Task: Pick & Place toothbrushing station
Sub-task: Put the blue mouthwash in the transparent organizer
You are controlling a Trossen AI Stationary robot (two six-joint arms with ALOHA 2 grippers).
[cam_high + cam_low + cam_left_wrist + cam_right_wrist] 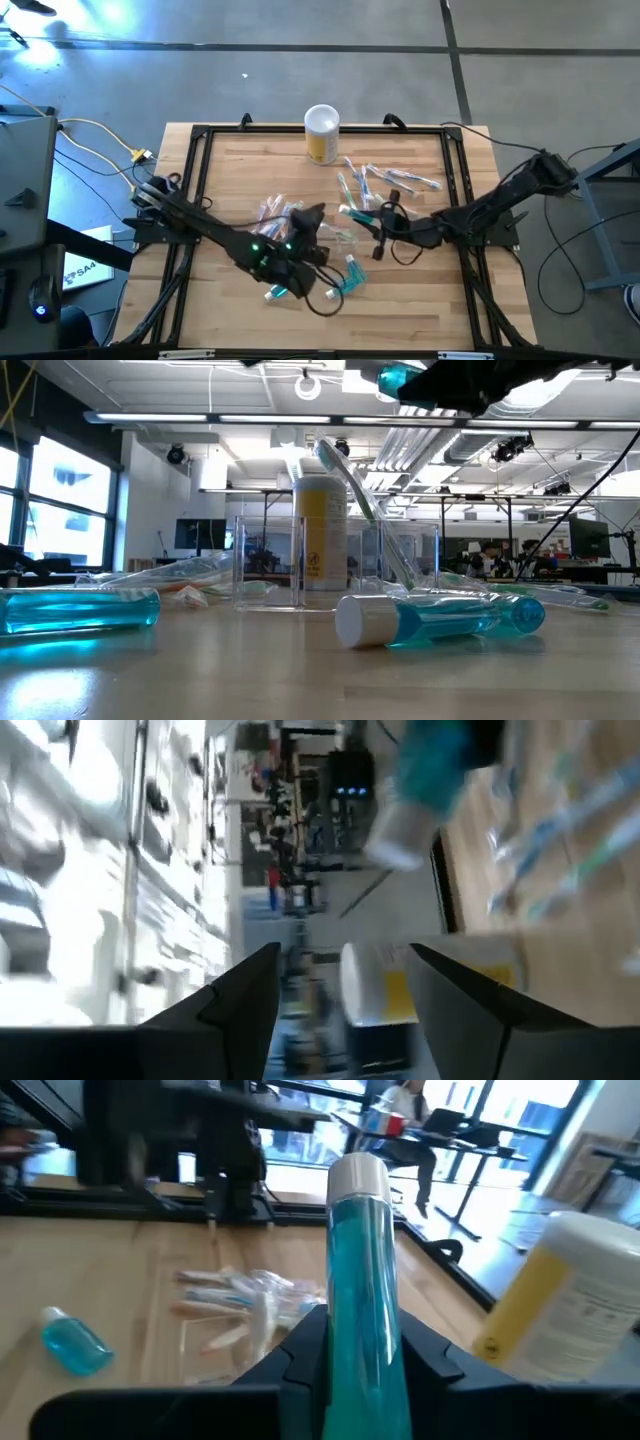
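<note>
An open-plan lab or workshop: exposed ceiling ducts (400,435), rows of computer monitors (200,532), and a bare grey concrete floor (300,70).

Both dark arms reach toward the middle of the desk. The right tool (362,1342) is clamped on a teal toothpaste tube (361,1270), while the left tool (345,982) holds its fingers apart.

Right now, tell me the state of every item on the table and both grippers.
right gripper: shut on a teal toothpaste tube, held off the table.
left gripper: open, holding nothing.
yellow and white canister: standing upright, at the table's far edge.
toothpaste tube near the front edge: lying flat, cap on.
toothbrushes: lying scattered, wrapped.
</note>
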